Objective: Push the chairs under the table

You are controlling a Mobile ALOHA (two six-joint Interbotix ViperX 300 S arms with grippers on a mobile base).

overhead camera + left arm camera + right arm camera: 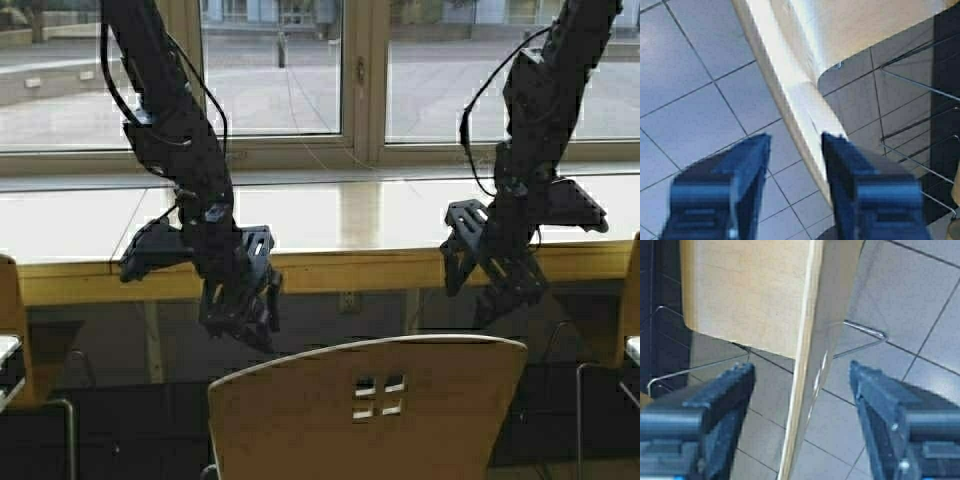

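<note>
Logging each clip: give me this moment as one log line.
left hand open, above chair backrest | right hand open, straddling backrest | chair not yet under table

Chair (370,410) stands on tiled floor (685,100)

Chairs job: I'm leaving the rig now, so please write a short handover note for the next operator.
Left gripper: open, poised above the left part of the middle chair's backrest; in its wrist view one finger sits right at the backrest's top edge.
Right gripper: open, fingers straddling the backrest edge without touching it.
Things: the middle chair stands in front of the table, its seat not under it. Another chair shows at the left edge, one more at the right.
Done: arms positioned at the backrest.
Left: push the middle chair in; then check the side chairs.
</note>
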